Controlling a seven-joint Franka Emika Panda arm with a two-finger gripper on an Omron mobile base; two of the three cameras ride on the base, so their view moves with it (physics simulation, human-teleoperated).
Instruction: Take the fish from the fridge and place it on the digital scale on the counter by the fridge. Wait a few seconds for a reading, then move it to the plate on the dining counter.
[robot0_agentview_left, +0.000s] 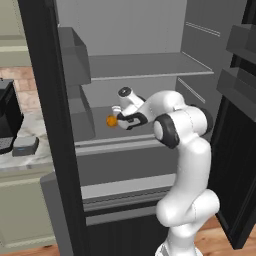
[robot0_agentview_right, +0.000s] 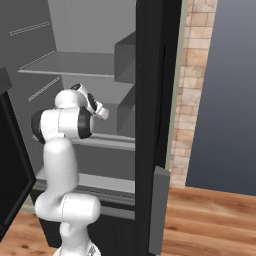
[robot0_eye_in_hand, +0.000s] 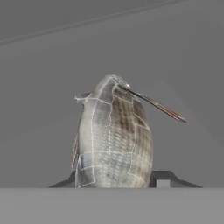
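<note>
Right between the gripper fingertips sits the fish, apparently clasped

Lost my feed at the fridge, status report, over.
Gripper inside the fridge, jaws either side of the fish; firm grip unconfirmed. Orange fruit beside the hand. Digital scale waiting on counter.

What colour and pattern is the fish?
Silvery grey with brownish mottling and a scale grid; the fish shows best in the hand view.
</note>
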